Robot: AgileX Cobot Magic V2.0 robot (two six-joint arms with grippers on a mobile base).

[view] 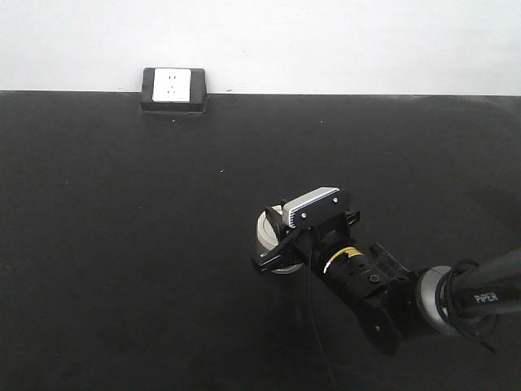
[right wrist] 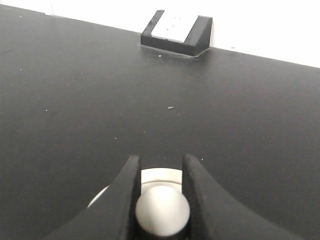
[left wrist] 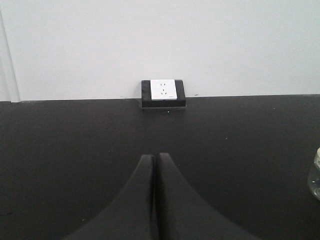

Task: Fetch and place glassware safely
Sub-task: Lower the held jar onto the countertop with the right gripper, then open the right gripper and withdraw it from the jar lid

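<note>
The glassware [view: 269,231] is a small clear jar with a cream-white lid, standing on the black table [view: 122,244] right of centre. My right gripper [view: 281,251] reaches it from the lower right and covers most of it. In the right wrist view its two black fingers [right wrist: 131,175] press on either side of the lid's round knob [right wrist: 162,210], so the right gripper [right wrist: 161,162] is shut on it. A sliver of the jar [left wrist: 315,175] shows at the right edge of the left wrist view. The left gripper [left wrist: 154,157] is shut and holds nothing.
A black-framed white wall socket [view: 172,88] sits at the table's far edge against the white wall; it also shows as the socket [left wrist: 163,93] ahead of the left gripper and the socket [right wrist: 175,31] beyond the right one. A cable [view: 313,318] trails along the right arm.
</note>
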